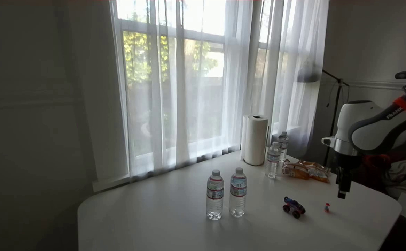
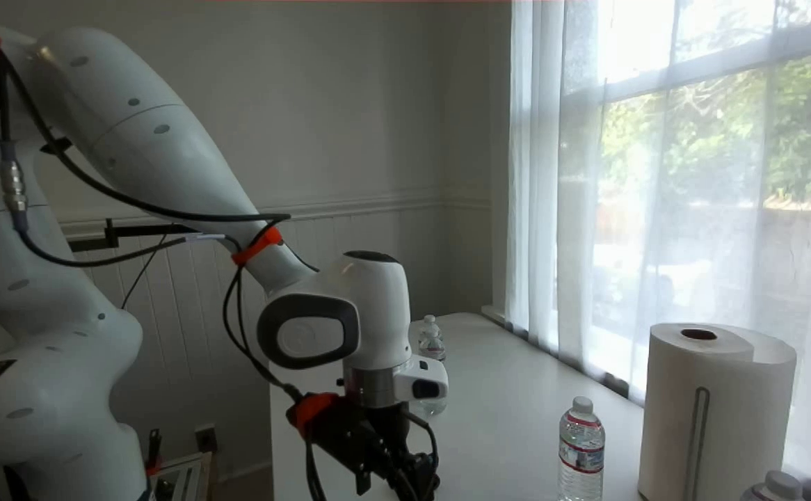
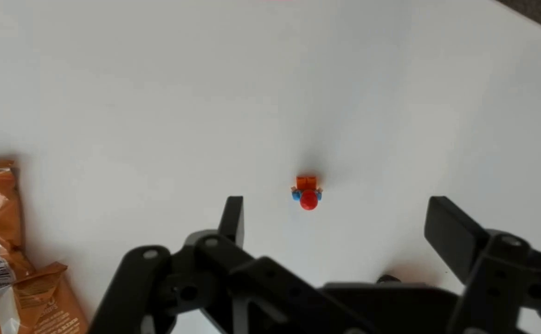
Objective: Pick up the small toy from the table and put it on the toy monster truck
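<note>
The small toy (image 1: 327,207) stands on the white table in an exterior view. In the wrist view the small toy (image 3: 308,191) is a little figure with a red cap, blue arms and orange legs. My gripper (image 3: 337,204) is open and empty above the table. The toy lies between the finger lines, nearer the left finger, and is not touched. In an exterior view my gripper (image 1: 342,190) hangs above and beside the toy. The toy monster truck (image 1: 294,207), dark blue with black wheels and reddish parts, stands beside the toy. Only a dark bit of the truck (image 3: 388,279) shows in the wrist view.
Two water bottles (image 1: 215,195) (image 1: 238,192) stand left of the truck in an exterior view. More bottles (image 1: 273,161) and a paper towel roll (image 1: 255,140) stand near the window. Orange snack packets (image 1: 306,170) lie behind the truck, also at the left of the wrist view (image 3: 48,301).
</note>
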### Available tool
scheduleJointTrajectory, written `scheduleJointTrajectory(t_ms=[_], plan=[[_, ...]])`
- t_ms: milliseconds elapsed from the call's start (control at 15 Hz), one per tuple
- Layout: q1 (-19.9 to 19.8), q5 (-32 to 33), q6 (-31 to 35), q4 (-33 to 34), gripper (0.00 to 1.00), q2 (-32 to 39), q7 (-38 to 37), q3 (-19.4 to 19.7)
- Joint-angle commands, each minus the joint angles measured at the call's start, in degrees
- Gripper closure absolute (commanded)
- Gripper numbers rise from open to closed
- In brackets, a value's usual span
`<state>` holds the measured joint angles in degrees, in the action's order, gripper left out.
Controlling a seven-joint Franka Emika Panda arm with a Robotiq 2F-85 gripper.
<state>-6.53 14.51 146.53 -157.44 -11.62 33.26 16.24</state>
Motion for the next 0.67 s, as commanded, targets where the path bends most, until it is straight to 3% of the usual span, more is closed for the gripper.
scheduleJointTrajectory(t_ms=[0,600], plan=[[-1.11,-0.35,4.66,0.0,0.0,4.62,2.28,-0.41],[-1.49,-4.62,12.07,0.08,0.0,11.46,3.64,-1.91]])
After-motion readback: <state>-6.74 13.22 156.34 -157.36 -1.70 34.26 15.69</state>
